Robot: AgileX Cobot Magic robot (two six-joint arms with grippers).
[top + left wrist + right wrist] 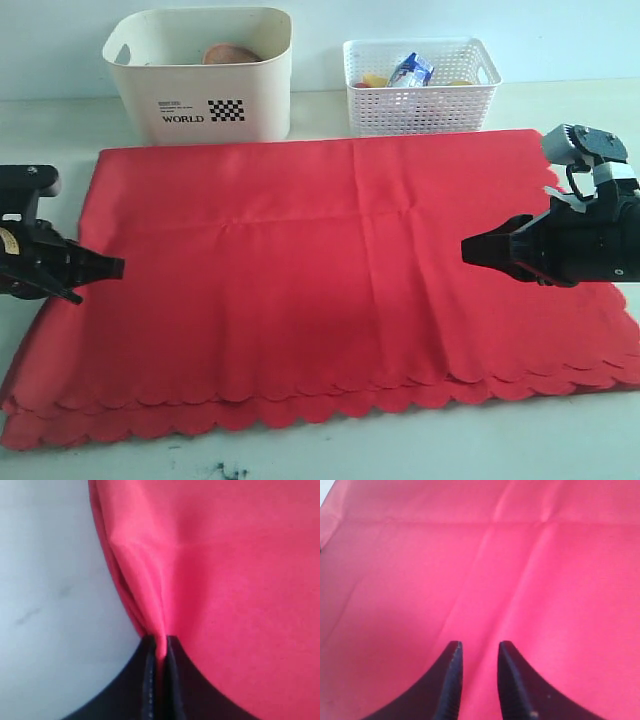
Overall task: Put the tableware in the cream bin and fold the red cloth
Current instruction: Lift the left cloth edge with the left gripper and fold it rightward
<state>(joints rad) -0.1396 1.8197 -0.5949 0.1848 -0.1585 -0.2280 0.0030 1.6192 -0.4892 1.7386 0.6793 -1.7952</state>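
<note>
The red cloth (pixel 330 270) lies flat on the table, with layered scalloped edges along its near side. My left gripper (pixel 112 267) is at the cloth's left edge. In the left wrist view the left gripper (pixel 160 642) is shut on a raised pinch of red cloth (pixel 240 580). My right gripper (pixel 470 248) hovers over the cloth's right part. In the right wrist view the right gripper (pixel 477 647) stands open with only red cloth (pixel 470 555) beneath it. The cream bin (pixel 200 95) stands at the back left, and a round brown plate (pixel 232 54) shows inside. The other tableware is hidden.
A white lattice basket (pixel 420 95) stands at the back right, holding a blue-and-white snack packet and yellow food (pixel 374 80). Pale bare table (pixel 50 605) borders the cloth on the left, and a strip of table runs along the front edge.
</note>
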